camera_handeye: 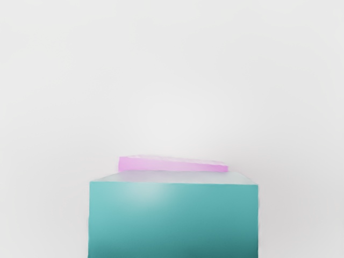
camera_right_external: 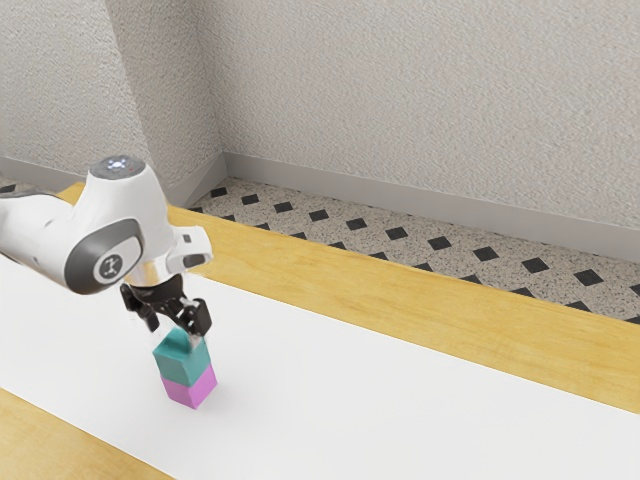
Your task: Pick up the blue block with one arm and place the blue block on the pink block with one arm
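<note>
One white mat (camera_right_external: 400, 390) is lying across a wooden table (camera_right_external: 420, 310), with speckled, black-diamond floor (camera_right_external: 420, 235) and rough grey walls (camera_right_external: 400, 90) showing toward twelve o'clock. Down at seven o'clock, the matte teal-toned blue block (camera_right_external: 178, 365) is sitting squarely on the pink block (camera_right_external: 192, 388), the black gripper (camera_right_external: 180, 330) pinching its top edges.

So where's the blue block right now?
In the exterior view's lower left, the blue block sits on the pink block, right under the pincer.
</note>
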Tool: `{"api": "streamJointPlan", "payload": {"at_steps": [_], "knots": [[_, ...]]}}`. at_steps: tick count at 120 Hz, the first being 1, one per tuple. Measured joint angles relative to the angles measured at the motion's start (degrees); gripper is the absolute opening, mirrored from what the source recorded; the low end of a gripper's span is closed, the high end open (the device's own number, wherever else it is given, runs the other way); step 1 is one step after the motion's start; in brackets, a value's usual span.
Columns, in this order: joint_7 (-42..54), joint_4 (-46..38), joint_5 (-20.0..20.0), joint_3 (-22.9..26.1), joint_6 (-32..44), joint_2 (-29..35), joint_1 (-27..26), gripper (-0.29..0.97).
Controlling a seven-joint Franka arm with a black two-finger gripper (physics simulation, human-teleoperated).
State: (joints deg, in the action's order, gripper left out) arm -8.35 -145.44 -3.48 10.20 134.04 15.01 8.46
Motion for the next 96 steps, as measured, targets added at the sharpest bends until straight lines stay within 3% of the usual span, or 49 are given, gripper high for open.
{"api": "streamJointPlan", "payload": {"at_steps": [28,65,96], "knots": [[1.1,6.87,-0.16,0.01,-2.44,2.71,-0.5,0.65],[2.03,26.69,0.49,-0.89,-16.9,1.35,-0.49,0.67],[2.57,31.33,3.27,-1.06,-26.67,1.23,-0.65,0.68]]}}
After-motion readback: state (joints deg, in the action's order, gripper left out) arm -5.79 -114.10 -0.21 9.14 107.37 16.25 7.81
